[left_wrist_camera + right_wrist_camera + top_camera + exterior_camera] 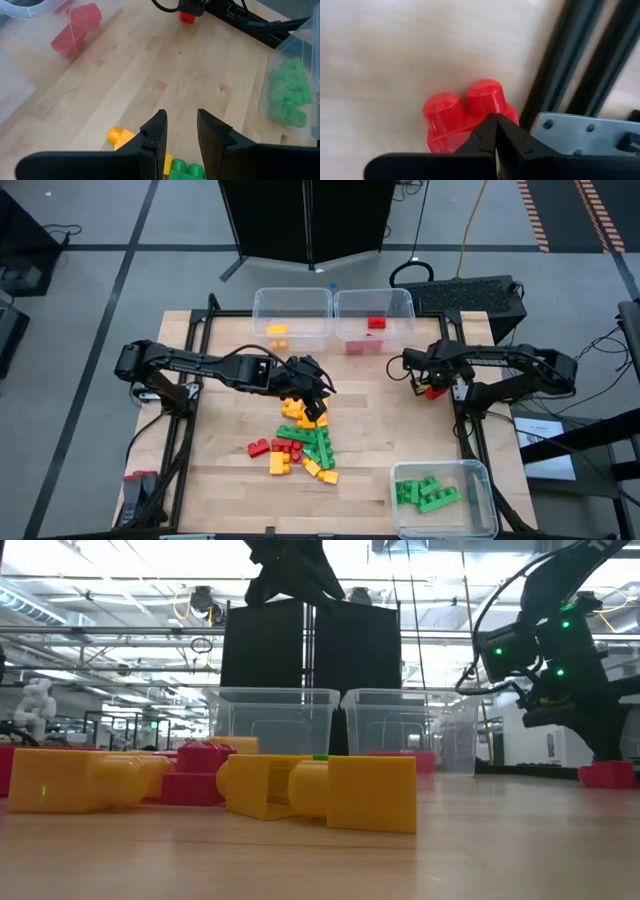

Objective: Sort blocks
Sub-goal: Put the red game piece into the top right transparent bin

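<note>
A pile of red, yellow and green blocks point(300, 438) lies on the wooden table's middle. My left gripper point(179, 117) hovers open over the pile's far end point(318, 388), with nothing between its fingers. A yellow block point(120, 136) and a green one point(187, 171) show below it. A single red block point(460, 117) lies on the table at the right, next to a black frame rail point(570, 60). My right gripper point(495, 120) is shut and points down just over this block point(432, 392). My right gripper's shut fingertips point(487, 129) come from above and stand right at the red block's near side point(451, 134). Whether they touch it I cannot tell. The block rests on the table.
Two clear bins stand at the far edge, one point(292, 292) with a yellow block and one point(374, 292) with red blocks. A third bin point(490, 500), at the near right corner, holds green blocks. Bare wood lies between the pile and the right arm.
</note>
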{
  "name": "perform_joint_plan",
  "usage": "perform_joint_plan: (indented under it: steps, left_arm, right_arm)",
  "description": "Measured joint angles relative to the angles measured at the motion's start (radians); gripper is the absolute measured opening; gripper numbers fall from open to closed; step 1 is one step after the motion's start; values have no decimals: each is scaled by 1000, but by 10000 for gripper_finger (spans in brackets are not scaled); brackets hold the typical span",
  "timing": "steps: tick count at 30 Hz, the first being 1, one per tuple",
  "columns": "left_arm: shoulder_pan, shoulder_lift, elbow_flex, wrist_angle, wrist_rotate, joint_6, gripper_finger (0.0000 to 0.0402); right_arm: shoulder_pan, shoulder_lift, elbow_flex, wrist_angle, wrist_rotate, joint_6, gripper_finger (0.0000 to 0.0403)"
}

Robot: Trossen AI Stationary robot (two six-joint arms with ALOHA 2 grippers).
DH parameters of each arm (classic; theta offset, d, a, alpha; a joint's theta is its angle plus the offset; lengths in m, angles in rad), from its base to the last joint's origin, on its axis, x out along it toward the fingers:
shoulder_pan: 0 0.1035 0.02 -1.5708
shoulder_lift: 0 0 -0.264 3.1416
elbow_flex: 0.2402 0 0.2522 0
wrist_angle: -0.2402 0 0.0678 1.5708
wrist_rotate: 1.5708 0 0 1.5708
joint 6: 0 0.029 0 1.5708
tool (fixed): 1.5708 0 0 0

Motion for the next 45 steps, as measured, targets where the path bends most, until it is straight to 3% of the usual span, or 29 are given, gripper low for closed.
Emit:
perform_joint_plan:
  steps: [8,15,18,22,24,30,39,45]
  left_arm:
    - [1,0,0,1,3,0,81]
    - [1,0,0,1,3,-19,81]
    - [1,0,0,1,3,-21,81]
    - [1,0,0,1,3,-23,81]
    - [1,0,0,0,3,-23,81]
    - [1,0,0,1,3,-23,81]
    - [1,0,0,1,2,-23,81]
    - [1,0,0,1,3,-24,81]
  right_arm:
    - [22,2,116,98,-68,-71,0]
    - [79,2,181,399,-289,-204,0]
    - [105,1,244,335,-149,-175,0]
    - [108,1,296,92,92,-120,0]
    - [95,2,291,-22,141,-83,0]
    - [70,2,193,-53,135,-12,0]
    - [68,2,44,125,62,30,0]
    - [82,2,20,307,-61,0,0]
